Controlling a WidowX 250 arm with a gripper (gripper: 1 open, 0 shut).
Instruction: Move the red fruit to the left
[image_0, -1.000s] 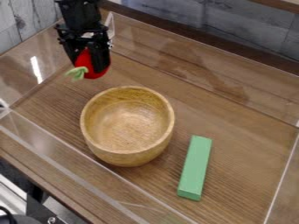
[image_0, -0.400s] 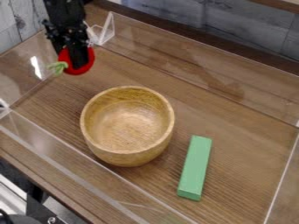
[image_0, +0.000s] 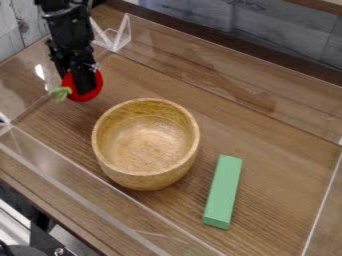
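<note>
The red fruit (image_0: 86, 92) is a small round bright-red toy with a green stem piece sticking out to its left. It sits low over the wooden tabletop, left of the wooden bowl (image_0: 146, 142). My gripper (image_0: 79, 80) comes down onto it from above, black fingers shut on its top. Whether the fruit rests on the table or hangs just above it, I cannot tell.
A long green block (image_0: 223, 190) lies right of the bowl. Clear acrylic walls (image_0: 27, 150) fence the table's left and front edges. A small clear bracket (image_0: 115, 36) stands at the back left, behind the arm.
The gripper carried the red fruit leftward and down, from behind the bowl to the table's left side, and now sits lower near the surface.
</note>
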